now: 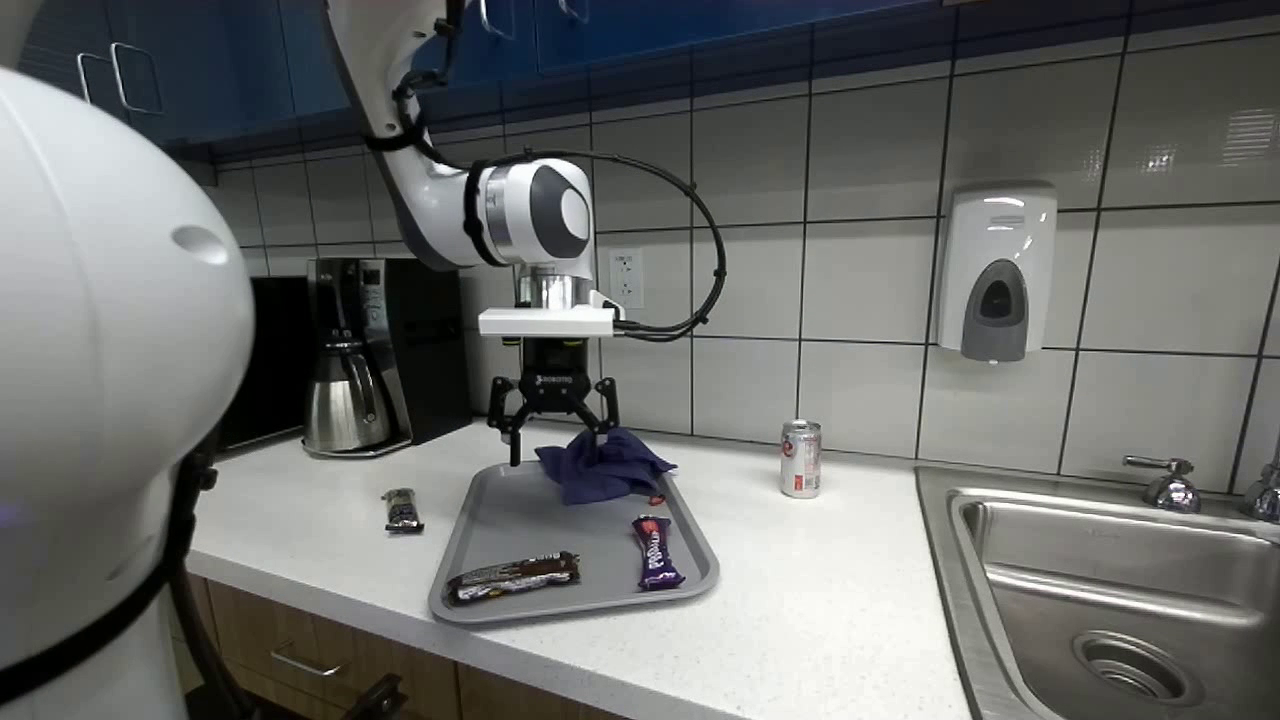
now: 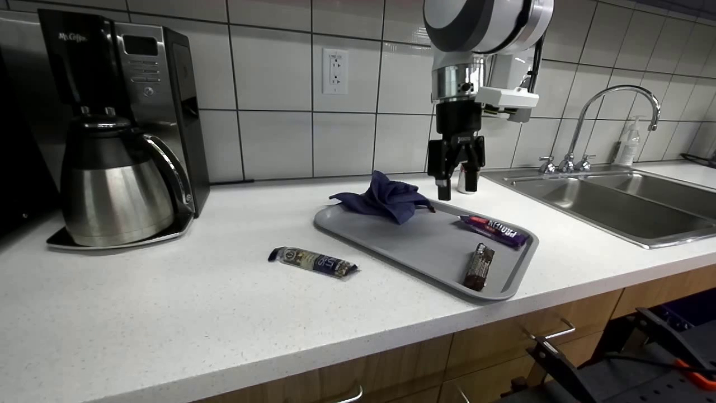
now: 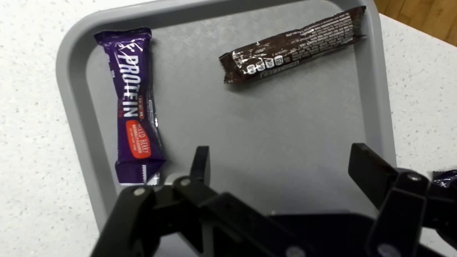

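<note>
Tiled wall (image 2: 274, 140) is backing white counter (image 2: 224, 313) | fingers (image 3: 369, 175) are hanging spread, pinching nothing, above tray (image 1: 530, 525) | crumpled dark-blue cloth (image 2: 386, 201) is lying over tray's far end, near them | judged: lowering slowly with fingers vertical should be sparing its folds from snagging

Big pale tiles (image 1: 745, 270) are covering the wall (image 2: 279, 140). Blue cupboards (image 1: 640, 30) are hanging up high. A speckled white counter (image 2: 168, 313) is running along the wall, and wooden drawers (image 2: 403, 358) are sitting under it. A shiny metal sink (image 1: 1110, 555) is resting in the counter. Light is making little bright spots (image 1: 1160, 158) on the tiles. Brown boards (image 3: 425, 16) are peeking into a corner of the wrist view, maybe showing the floor.
</note>
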